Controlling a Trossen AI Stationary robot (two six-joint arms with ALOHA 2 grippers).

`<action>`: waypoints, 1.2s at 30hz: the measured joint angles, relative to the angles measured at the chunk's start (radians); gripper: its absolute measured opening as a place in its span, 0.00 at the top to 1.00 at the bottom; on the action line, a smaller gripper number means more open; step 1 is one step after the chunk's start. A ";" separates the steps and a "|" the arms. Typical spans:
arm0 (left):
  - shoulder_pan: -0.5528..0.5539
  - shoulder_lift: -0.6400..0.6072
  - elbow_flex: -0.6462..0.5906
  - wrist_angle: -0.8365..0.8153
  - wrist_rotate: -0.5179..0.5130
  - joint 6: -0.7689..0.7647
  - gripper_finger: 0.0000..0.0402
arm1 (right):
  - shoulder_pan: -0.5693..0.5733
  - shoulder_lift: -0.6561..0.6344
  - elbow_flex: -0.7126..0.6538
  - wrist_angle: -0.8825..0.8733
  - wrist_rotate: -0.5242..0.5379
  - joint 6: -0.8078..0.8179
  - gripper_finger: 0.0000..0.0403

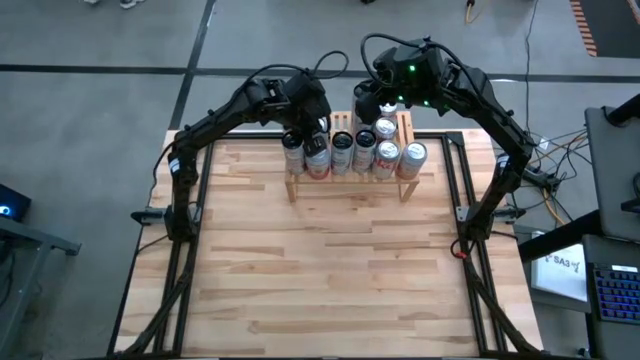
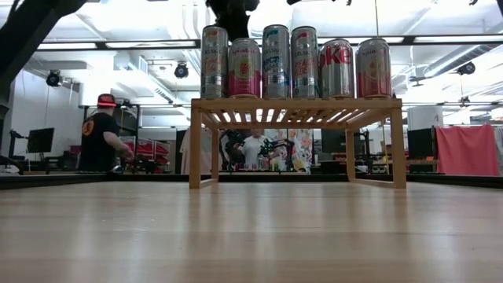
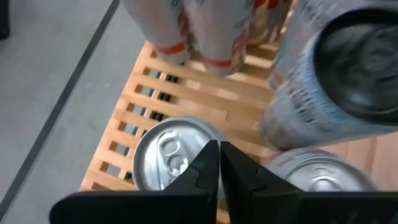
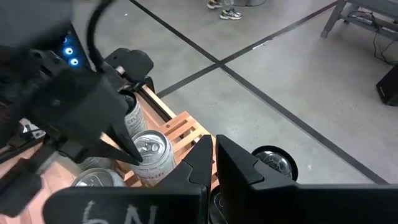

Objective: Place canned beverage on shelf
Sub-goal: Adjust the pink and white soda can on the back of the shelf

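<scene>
Desk [image 1: 330,280]: light wooden planks. Shelf [image 2: 236,106]: low slatted wood rack, standing at the middle of the desk's far edge. On the shelf: cans [image 2: 299,63], upright, ranked side by side along its near edge, more behind.

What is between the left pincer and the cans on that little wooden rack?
Nothing visible. The left pincer, shut, hangs above a silver can standing on the shelf, with only open air between them.
</scene>
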 joint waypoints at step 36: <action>0.010 -0.360 -0.032 0.030 0.060 0.112 1.00 | -0.030 0.186 0.000 0.294 -0.301 0.105 0.98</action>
